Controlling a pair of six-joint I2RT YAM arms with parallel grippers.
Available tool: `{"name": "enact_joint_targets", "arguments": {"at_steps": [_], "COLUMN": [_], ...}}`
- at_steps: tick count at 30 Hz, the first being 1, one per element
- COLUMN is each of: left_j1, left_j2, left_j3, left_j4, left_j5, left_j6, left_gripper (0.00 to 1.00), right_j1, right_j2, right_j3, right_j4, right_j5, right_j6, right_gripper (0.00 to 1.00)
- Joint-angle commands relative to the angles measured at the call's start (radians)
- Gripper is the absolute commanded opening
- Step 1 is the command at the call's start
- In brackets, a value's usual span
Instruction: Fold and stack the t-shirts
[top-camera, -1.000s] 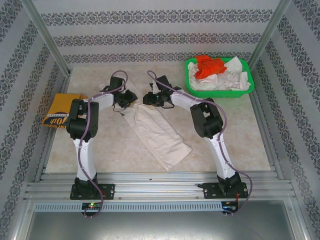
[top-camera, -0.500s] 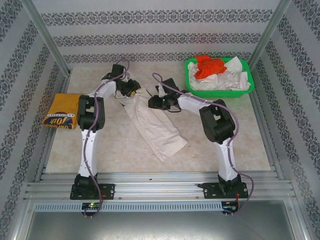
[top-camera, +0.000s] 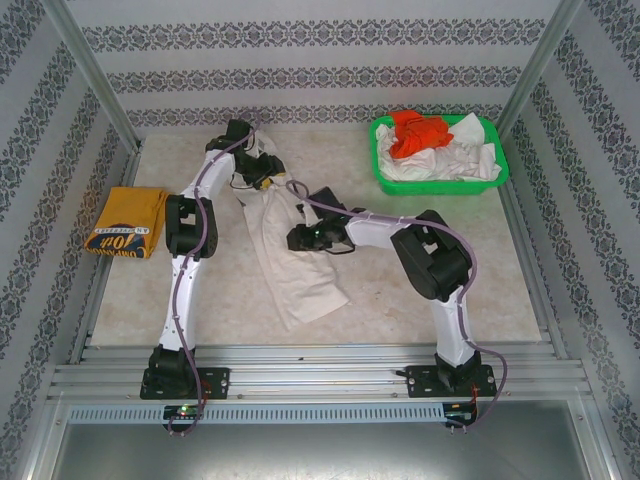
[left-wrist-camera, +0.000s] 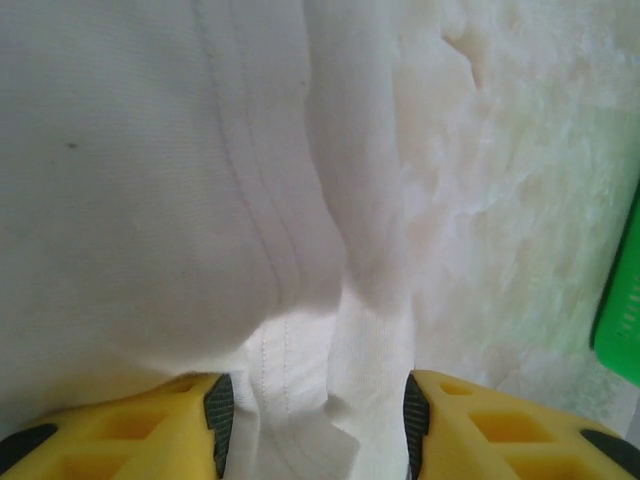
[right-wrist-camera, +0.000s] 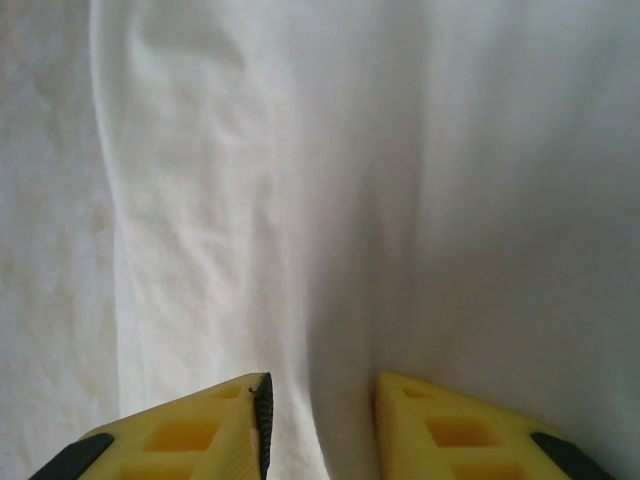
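A cream-white t-shirt, folded into a long strip, lies down the middle of the table. My left gripper is at its far end. In the left wrist view it stands open, and the shirt's stitched hem lies bunched between the jaws. My right gripper is over the strip's right edge, about halfway along. Its jaws stand a little apart over a lengthwise crease in the cloth, with no pinch visible. A folded mustard-yellow t-shirt lies at the left edge.
A green basket at the far right holds an orange-red shirt and white shirts; its edge shows in the left wrist view. Bare tabletop lies right of the strip. Metal rails run along the near edge.
The left gripper moved farther away with the shirt's far end and opened. The right gripper slid nearer along the strip. The strip swung from diagonal to a slighter slant.
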Motion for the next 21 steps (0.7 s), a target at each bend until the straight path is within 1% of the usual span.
{"name": "enact_joint_targets", "arguments": {"at_steps": [1,6,10,12,14,16,18,20,21], "left_j1": [0.006,-0.006,-0.028,-0.037,-0.039,-0.038,-0.037,-0.035,-0.033], "left_j2": [0.093,0.116,0.121,0.109,0.083,0.033,-0.039,-0.145,-0.194], "left_j3": [-0.016,0.002,0.013,0.011,0.007,-0.009,-0.043,-0.118,-0.161], "left_j4": [-0.074,-0.061,-0.068,-0.076,-0.085,-0.080,-0.059,0.012,0.053], "left_j5": [-0.052,-0.024,-0.003,0.006,0.001,-0.014,-0.042,-0.062,-0.062], "left_j6": [0.026,0.015,0.023,0.032,0.049,0.069,0.086,0.090,0.084], "left_gripper": [0.51,0.51,0.51,0.53,0.56,0.61,0.72,0.80,0.84], "right_j1": [0.059,0.132,0.165,0.165,0.158,0.146,0.126,0.097,0.084], "right_j2": [0.040,0.088,0.125,0.111,0.065,0.003,-0.072,-0.151,-0.182], "right_j3": [-0.002,0.084,0.147,0.136,0.110,0.063,-0.002,-0.073,-0.103], "right_j4": [-0.023,-0.015,-0.006,0.012,0.011,0.023,0.062,0.114,0.131], "right_j5": [-0.015,-0.025,-0.046,-0.045,-0.015,0.009,0.027,0.047,0.064], "right_j6": [0.043,0.068,0.097,0.104,0.087,0.072,0.063,0.059,0.061], "right_gripper": [0.33,0.33,0.34,0.34,0.35,0.37,0.39,0.46,0.48]}}
